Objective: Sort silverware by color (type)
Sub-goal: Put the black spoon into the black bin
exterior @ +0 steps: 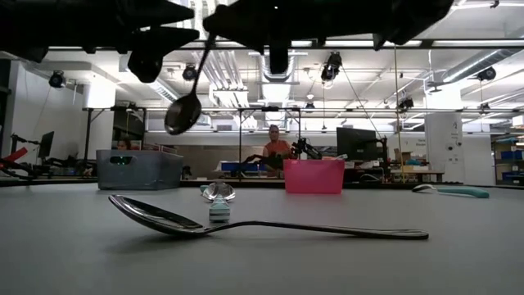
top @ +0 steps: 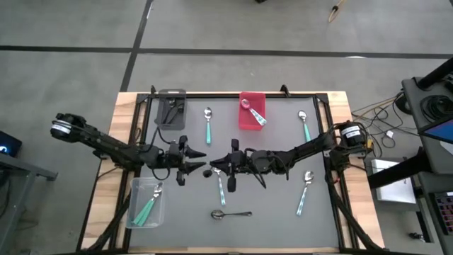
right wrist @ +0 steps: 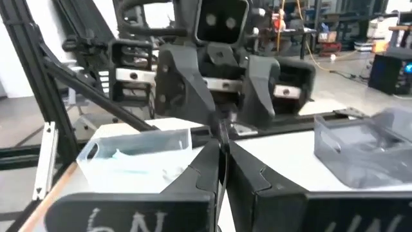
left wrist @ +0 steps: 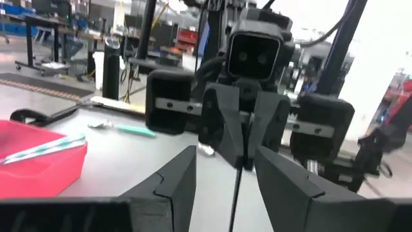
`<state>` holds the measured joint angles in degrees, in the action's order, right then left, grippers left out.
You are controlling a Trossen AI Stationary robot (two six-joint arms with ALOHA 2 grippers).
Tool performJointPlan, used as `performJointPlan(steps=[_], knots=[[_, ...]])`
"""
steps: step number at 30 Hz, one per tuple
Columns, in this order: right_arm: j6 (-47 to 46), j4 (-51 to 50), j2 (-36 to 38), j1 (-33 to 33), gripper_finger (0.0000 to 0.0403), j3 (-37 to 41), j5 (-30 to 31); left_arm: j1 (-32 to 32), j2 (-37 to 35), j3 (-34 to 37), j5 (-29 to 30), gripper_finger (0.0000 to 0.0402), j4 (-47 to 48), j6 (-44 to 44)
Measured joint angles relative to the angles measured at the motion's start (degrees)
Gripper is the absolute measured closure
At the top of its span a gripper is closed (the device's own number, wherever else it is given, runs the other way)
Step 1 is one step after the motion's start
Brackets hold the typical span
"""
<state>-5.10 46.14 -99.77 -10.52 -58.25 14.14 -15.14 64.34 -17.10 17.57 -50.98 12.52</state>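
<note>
A dark spoon [exterior: 182,115] hangs over the table's middle, bowl downward, with my right gripper [right wrist: 221,151] shut on its handle. My left gripper [left wrist: 225,158] faces it from the table's left, open, with one finger on either side of the thin handle [left wrist: 236,190] and a gap on both sides. In the high view the two grippers meet tip to tip, left [top: 197,161] and right [top: 215,165]. Another dark spoon [top: 231,213] lies flat on the mat near the front. Teal-handled spoons [top: 208,125] [top: 304,125] [top: 304,192] [top: 221,185] lie about the mat. My right gripper pinches the dark spoon's handle [left wrist: 241,143] between its two shut fingers, which come level from the table's right. The spoon slants down below the fingers, its bowl [exterior: 182,115] lowest and clear of the table.
A grey bin [top: 170,108] stands at the far left and a red bin [top: 251,111] with a teal spoon at the far middle. A clear bin [top: 146,202] with teal spoons is at the near left. A person shows in the room beyond the table.
</note>
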Motion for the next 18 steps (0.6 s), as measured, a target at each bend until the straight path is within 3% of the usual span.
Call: performJointPlan(steps=[11, 18], knots=[[0.26, 4.73, 4.26, -0.26, 0.0394, 6.30, 6.47, -0.05, -10.19, 0.00, -0.05, 0.0261, 14.17, -0.93], [7.38, 22.33, 7.13, -2.07, 0.0394, 12.36, 8.56, -0.15, -11.30, 0.02, -0.16, 0.0261, 16.37, -1.93]])
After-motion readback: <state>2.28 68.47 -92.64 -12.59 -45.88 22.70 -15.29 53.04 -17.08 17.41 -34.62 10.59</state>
